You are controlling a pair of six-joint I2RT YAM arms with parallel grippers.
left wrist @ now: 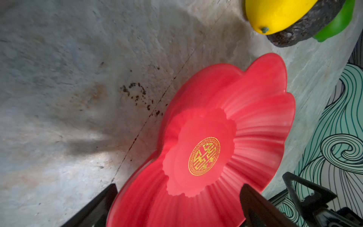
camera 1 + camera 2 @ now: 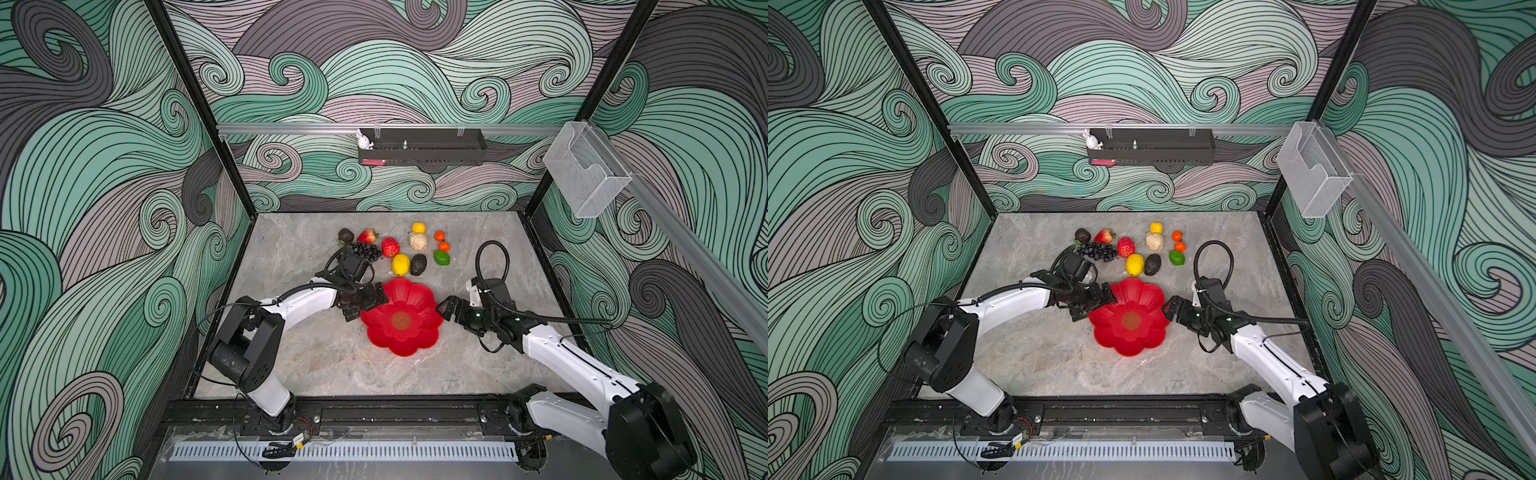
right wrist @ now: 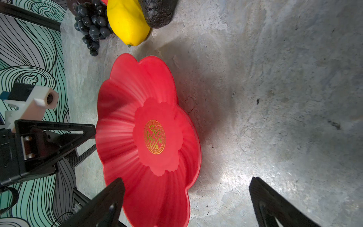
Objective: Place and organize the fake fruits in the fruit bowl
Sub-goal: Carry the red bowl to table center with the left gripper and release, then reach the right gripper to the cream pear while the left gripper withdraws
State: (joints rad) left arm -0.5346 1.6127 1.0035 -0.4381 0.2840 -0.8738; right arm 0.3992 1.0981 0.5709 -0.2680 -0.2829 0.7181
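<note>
In both top views the left gripper [image 2: 365,302] sits at the left edge of the fruit bowl [image 2: 415,343]. Its jaws are spread wide and they are not squeezing anything. In the left wrist view, a petal of the red bowl's rim lies between the two black fingers [image 1: 107,200]. I cannot tell if they touch it.

The right gripper [image 2: 444,311] sits at the right edge of the bowl. Its jaws are spread wide too, with nothing gripped. In the right wrist view one finger is over the rim and the other is over the table [image 2: 316,365].

The bowl stands in the middle of the table. A round gold mark [image 2: 401,320] shows on its red bottom.

The fruits all lie on the table behind the bowl:
- Nearest the bowl are a big lemon [image 2: 401,264] and a dark avocado [image 2: 418,264], side by side.
- Left of them are the grapes [image 2: 368,250], two strawberries and a second avocado [image 2: 345,235].
- To the right are a lime [image 2: 441,257], two oranges [image 2: 440,236], a garlic bulb and a small lemon [image 2: 419,227].

A black tray [image 2: 432,153] hangs on the back wall with a white bunny [image 2: 364,140] at its left end. A wire-mesh bin [image 2: 586,178] hangs on the right wall.
</note>
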